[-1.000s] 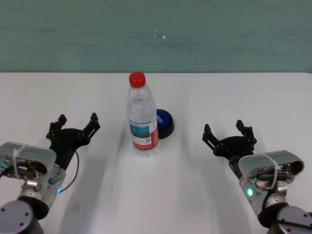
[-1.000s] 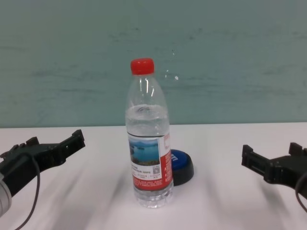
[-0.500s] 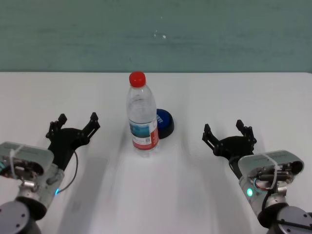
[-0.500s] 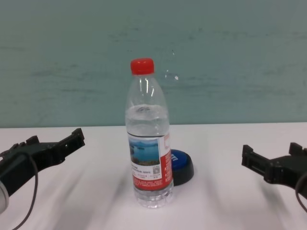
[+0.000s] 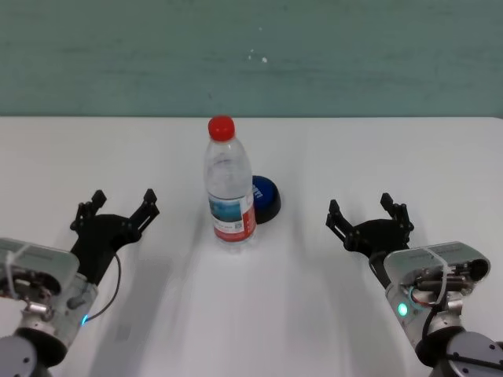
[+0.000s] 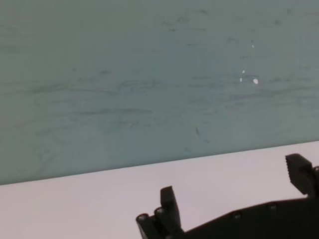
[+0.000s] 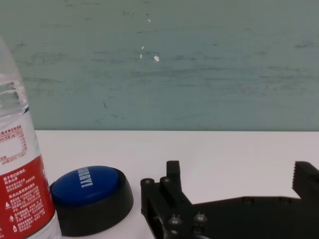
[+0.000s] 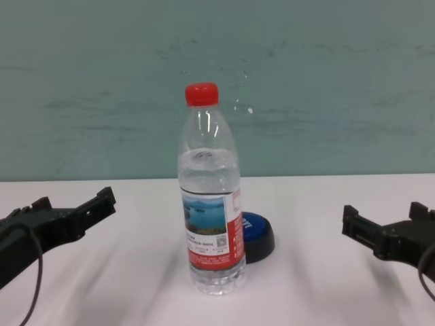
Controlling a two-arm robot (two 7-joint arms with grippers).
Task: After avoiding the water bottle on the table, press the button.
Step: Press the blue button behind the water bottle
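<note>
On the table (image 5: 377,149), one water bottle (image 5: 230,184) and one button (image 5: 265,198) are seen, and nothing else is set on the white surface. The bottle stands upright near the middle, its red cap at the top and its red-and-white label low on the body. The button is placed just behind the bottle and slightly toward the robot's right, so that part of its blue dome and black base is hidden by the bottle in the head and chest views; whether the two touch cannot be told. Two grippers are held low over the near part of the table, one on each side of the bottle and well apart from it. The left gripper (image 5: 115,210) is found to the bottle's left with its fingers spread apart and nothing between them. The right gripper (image 5: 368,212) is found to the bottle's right, its fingers likewise spread and empty
</note>
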